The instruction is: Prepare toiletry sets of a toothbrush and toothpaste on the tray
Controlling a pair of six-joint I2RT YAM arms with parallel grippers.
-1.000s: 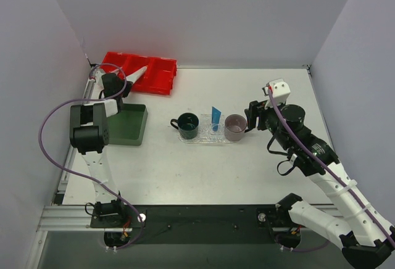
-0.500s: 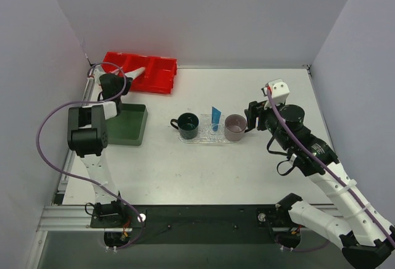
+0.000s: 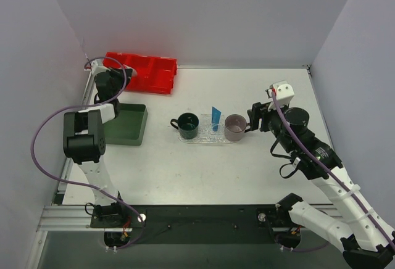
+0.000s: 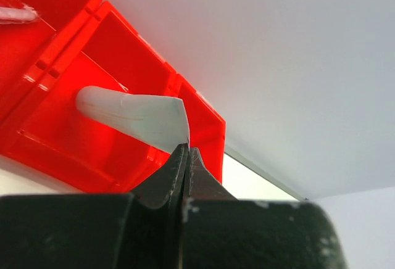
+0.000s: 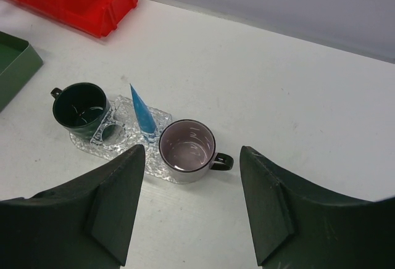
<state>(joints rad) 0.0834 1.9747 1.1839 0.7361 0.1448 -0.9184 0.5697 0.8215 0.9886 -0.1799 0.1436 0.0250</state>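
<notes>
The left wrist camera showed me the left gripper [image 4: 187, 157] clamped on the flat end of the white toothpaste [image 4: 133, 115], over the red bin [image 4: 55, 96]. Overhead, the clear tray [image 3: 207, 139] sat mid-table, carrying a dark green mug [image 3: 187, 125], a mauve mug [image 3: 235, 126] and the blue toothpaste [image 3: 215, 116] upright between them. The right gripper [image 3: 253, 120] hung open beside the mauve mug. I counted 2 tubes and 2 mugs.

Soft, even overhead light is flooding the white surface [image 3: 185, 170]; shadows are falling faint and short. Tiny glints are sparkling on the tray [image 5: 123, 142]. Left claw [image 4: 187, 150] is looming dark and blurred, close to lens; right claw [image 5: 190, 158] is reading dim, soft-edged at frame bottom.
</notes>
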